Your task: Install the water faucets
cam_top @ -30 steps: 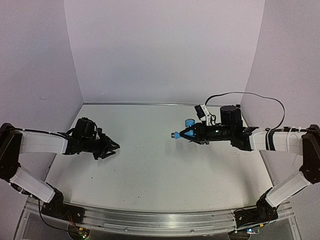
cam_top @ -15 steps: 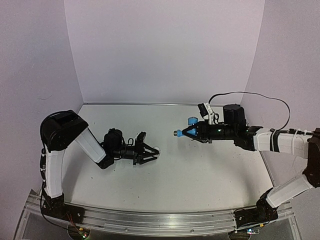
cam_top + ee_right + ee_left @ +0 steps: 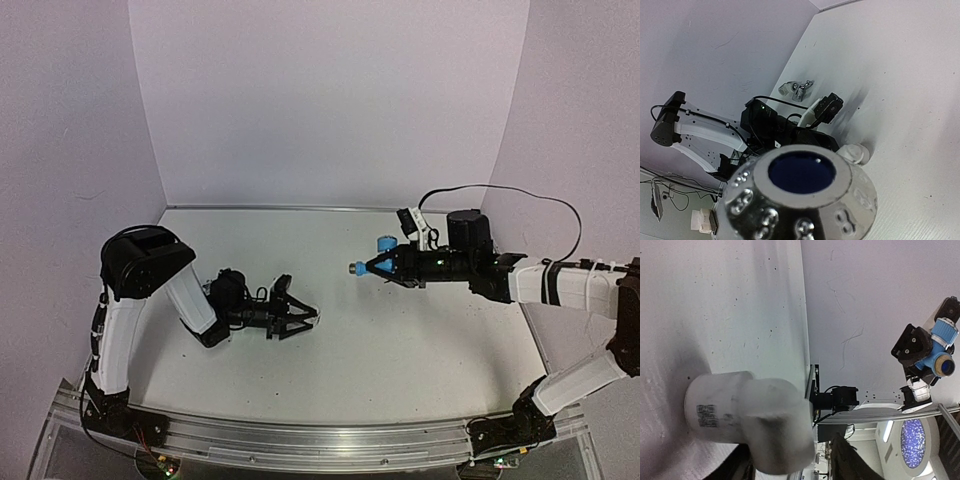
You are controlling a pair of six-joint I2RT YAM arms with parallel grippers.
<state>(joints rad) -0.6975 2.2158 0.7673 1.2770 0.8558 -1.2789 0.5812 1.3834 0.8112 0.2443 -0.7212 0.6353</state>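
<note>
My right pincer (image 3: 372, 266) is clenched on the blue faucet (image 3: 383, 245), held above the desk (image 3: 420, 340) right of centre; the arm reaches in from the right and lies nearly level, pointing left; the faucet's silver threaded end sticks out past the fingertips toward the left arm, and its blue knob sits on the far side of the fingers; in the right wrist view that knob fills the foreground, its dark blue cap facing the lens; my left arm is folded back on itself, with the left pincer (image 3: 305, 320) low over the desk left of centre and pointing right, toward the blue faucet but well apart from it; a white fitting (image 3: 735, 410) sits at its tip and fills the left wrist view, with the dark fingers showing only at the bottom edge; I cannot tell whether that pincer is clamped on the fitting or has let go; the silver faucet (image 3: 803, 89) lies on the desk near the foot of the wall behind the left arm, just beside a second fitting (image 3: 785, 89).
</note>
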